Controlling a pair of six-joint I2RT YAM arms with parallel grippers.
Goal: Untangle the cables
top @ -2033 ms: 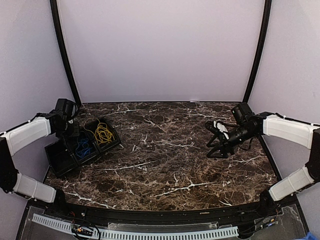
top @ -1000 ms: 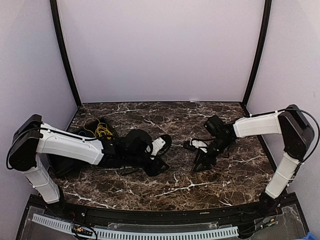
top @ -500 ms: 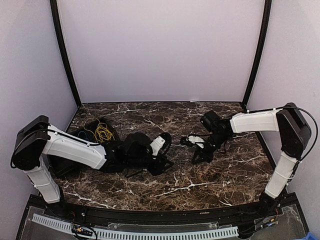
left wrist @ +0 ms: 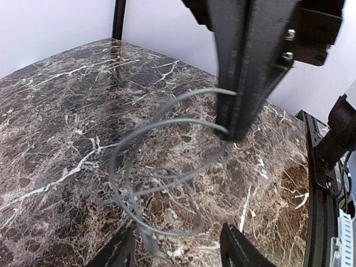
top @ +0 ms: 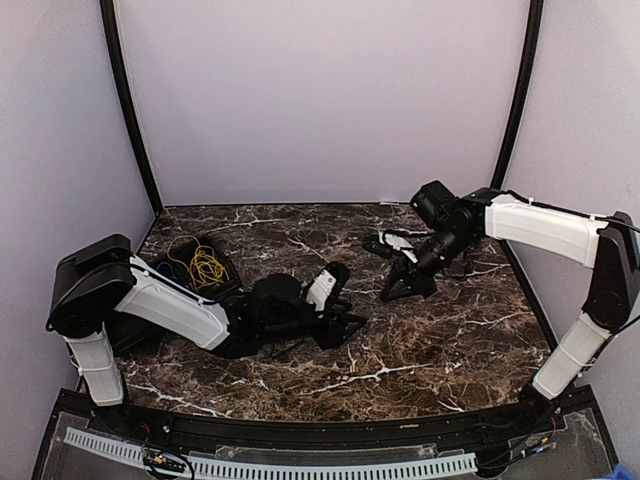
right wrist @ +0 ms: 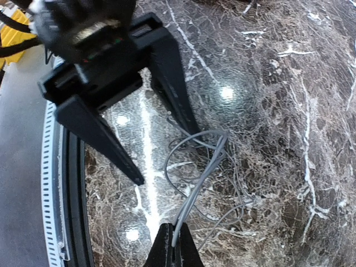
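Observation:
A thin grey cable [right wrist: 207, 158] hangs in loose tangled loops above the marble table [top: 450, 350]. My right gripper [right wrist: 175, 249] is shut on a doubled strand of it and holds that end above the table. In the left wrist view the same grey loops [left wrist: 161, 167] hang from the right gripper's shut fingers [left wrist: 245, 89]. My left gripper [left wrist: 178, 253] is open, low over the table, with the loops just ahead of its tips. From above, the left gripper [top: 350, 328] and the right gripper [top: 393, 292] nearly face each other. Yellow cables [top: 207, 266] and blue cables [top: 173, 269] lie in a black tray.
The black tray [top: 228, 268] sits at the table's left edge, partly behind my left arm. Black frame posts stand at both back corners, and plain walls close the table in on three sides. A black rail runs along the near edge.
My right gripper has shut on the grey cable and lifted it away from me. The left arm has reached further right, and its jaws have widened.

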